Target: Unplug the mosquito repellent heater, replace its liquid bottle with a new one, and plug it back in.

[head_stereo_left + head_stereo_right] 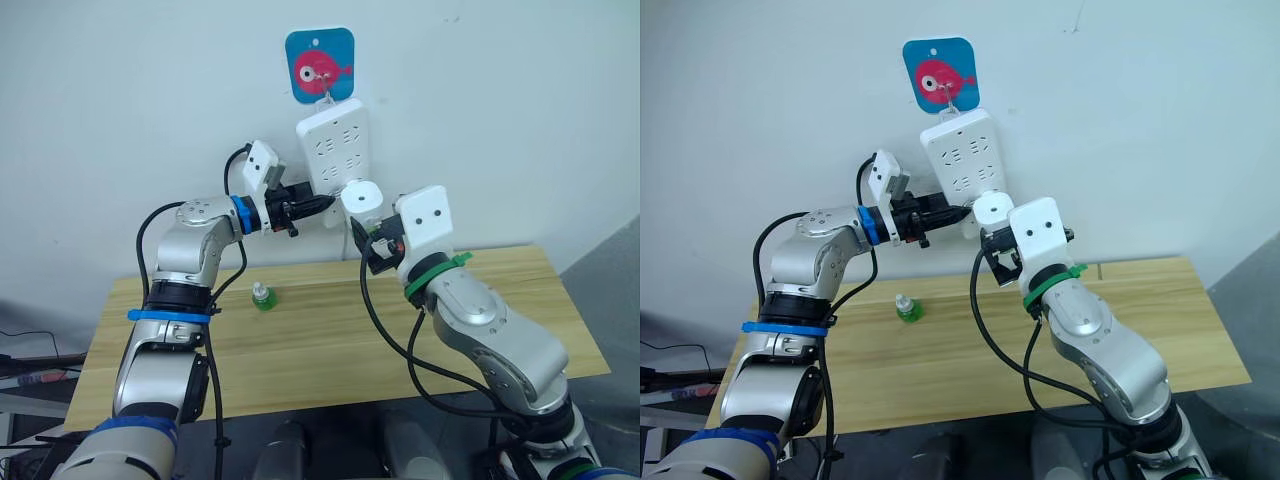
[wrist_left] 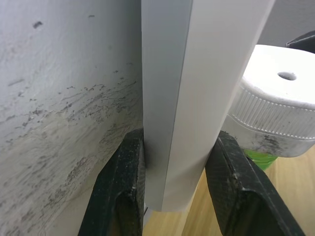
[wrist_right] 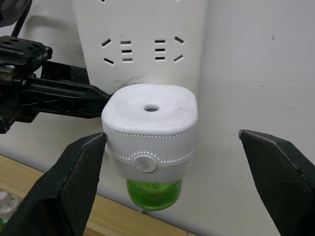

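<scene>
Right wrist view: the right gripper [image 3: 172, 177] is spread wide, its two black fingers either side of the mosquito repellent heater [image 3: 149, 129], one pad close to its edge, the other well clear with bare wall between. The heater sits plugged into the low end of the power strip [image 3: 142, 44], green bottle [image 3: 152, 194] hanging beneath. Beside it, the left gripper [image 2: 174, 182] pinches the strip's lower edge, while a spare bottle [image 1: 262, 297] stands on the table [image 1: 500, 320] below.
</scene>
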